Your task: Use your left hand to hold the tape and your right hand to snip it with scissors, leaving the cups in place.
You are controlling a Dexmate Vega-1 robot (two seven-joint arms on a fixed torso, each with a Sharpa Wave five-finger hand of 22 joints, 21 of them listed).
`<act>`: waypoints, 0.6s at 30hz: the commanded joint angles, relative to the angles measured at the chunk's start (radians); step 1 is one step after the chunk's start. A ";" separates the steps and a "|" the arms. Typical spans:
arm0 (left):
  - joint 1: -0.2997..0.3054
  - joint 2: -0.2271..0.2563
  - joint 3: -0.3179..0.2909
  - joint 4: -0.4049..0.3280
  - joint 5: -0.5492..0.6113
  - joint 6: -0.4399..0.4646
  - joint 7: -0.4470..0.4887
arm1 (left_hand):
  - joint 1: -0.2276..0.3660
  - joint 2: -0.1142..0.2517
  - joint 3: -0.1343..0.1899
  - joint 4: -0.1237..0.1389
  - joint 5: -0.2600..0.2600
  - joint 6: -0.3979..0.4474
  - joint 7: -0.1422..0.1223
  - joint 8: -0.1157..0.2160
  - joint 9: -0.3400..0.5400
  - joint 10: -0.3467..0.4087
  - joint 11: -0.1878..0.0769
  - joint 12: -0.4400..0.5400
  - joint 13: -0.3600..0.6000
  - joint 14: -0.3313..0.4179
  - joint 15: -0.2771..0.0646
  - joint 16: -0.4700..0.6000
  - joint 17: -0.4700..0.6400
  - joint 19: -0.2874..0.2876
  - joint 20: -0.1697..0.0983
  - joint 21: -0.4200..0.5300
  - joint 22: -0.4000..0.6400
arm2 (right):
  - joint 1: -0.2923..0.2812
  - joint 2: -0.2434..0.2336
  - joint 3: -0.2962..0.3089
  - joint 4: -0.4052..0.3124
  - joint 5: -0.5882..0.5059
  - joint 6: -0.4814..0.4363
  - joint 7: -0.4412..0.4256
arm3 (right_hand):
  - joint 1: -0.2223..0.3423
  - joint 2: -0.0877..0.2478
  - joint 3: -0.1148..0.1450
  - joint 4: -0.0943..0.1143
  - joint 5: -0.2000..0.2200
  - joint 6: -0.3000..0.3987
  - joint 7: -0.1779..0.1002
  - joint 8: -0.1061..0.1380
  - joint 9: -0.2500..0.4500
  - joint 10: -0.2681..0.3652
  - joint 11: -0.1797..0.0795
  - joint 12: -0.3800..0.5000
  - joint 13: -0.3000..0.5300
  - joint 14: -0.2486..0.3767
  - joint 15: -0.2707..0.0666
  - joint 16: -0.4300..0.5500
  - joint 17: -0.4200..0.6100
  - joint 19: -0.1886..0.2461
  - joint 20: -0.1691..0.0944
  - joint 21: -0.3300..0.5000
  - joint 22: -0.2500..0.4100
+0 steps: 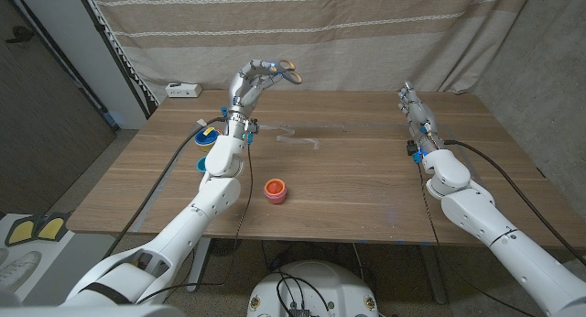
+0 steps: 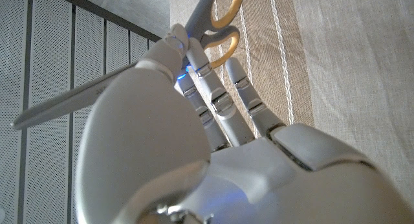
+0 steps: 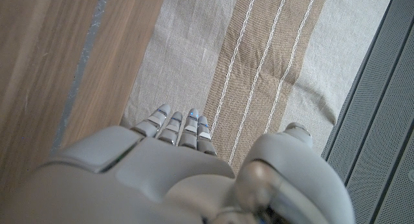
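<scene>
Left hand (image 1: 259, 80) raised over worktop's (image 1: 366, 184) far edge, gripping scissors (image 2: 194, 30); task wants them in right. Right hand (image 1: 414, 108) empty, fingers straight. Tape strip (image 1: 298, 141) lies mid-worktop, red cup (image 1: 276, 190) nearer. Risk: loose fingertip hold drops scissors during handover.

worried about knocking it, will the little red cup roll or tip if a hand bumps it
The red cup looks squat and small, so it would probably slide rather than tip. It seems light, likely plastic, so even a soft bump could shift it. If it did go over, its round wall might let it roll.
</scene>
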 commanded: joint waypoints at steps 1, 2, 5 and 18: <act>0.008 0.011 -0.007 -0.037 -0.132 0.107 -0.104 | -0.005 0.002 0.062 0.053 -0.003 0.000 0.002 -0.006 -0.003 0.074 0.008 0.007 0.014 0.004 0.000 -0.006 0.002 0.004 -0.140 0.006 -0.002 | -0.001 -0.004 0.005 -0.008 -0.003 -0.004 -0.006 | 0.004 0.008 -0.004 -0.004 -0.002 -0.002 0.002 0.001 0.003 -0.005 0.002 0.002 0.003 0.002 -0.038 0.002 0.002 0.006 -0.005 -0.002 0.002; 0.010 0.010 -0.008 -0.041 -0.140 0.115 -0.109 | -0.005 0.002 0.063 0.053 -0.003 0.002 0.008 -0.007 -0.005 0.074 0.009 0.007 0.015 0.005 0.000 -0.006 0.001 0.004 -0.141 0.007 -0.003 | -0.002 -0.005 0.006 -0.009 -0.002 -0.005 -0.006 | 0.004 0.008 -0.004 -0.004 -0.002 -0.003 0.002 0.001 0.003 -0.005 0.002 0.001 0.003 0.002 -0.038 0.002 0.002 0.006 -0.005 -0.002 0.002; 0.016 0.009 -0.009 -0.051 -0.164 0.137 -0.127 | -0.005 0.001 0.063 0.054 -0.003 0.004 0.004 -0.008 -0.008 0.075 0.009 0.006 0.015 0.005 0.000 -0.006 0.001 0.004 -0.140 0.009 -0.004 | -0.002 -0.006 0.008 -0.011 -0.002 -0.006 -0.007 | 0.004 0.008 -0.004 -0.004 -0.002 -0.003 0.002 0.001 0.003 -0.005 0.001 0.001 0.003 0.002 -0.039 0.002 0.002 0.006 -0.005 -0.002 0.002; 0.025 0.006 -0.028 -0.075 -0.284 0.244 -0.225 | -0.006 0.001 0.063 0.054 -0.003 0.000 0.007 -0.014 -0.016 0.074 0.009 0.001 0.014 0.005 0.000 -0.007 -0.002 0.002 -0.139 0.014 -0.013 | -0.002 -0.006 0.007 -0.009 0.000 -0.007 -0.002 | 0.004 0.008 -0.004 -0.004 -0.003 -0.002 0.002 0.002 0.003 -0.005 0.001 0.002 0.003 0.002 -0.039 0.002 0.002 0.006 -0.005 -0.002 0.002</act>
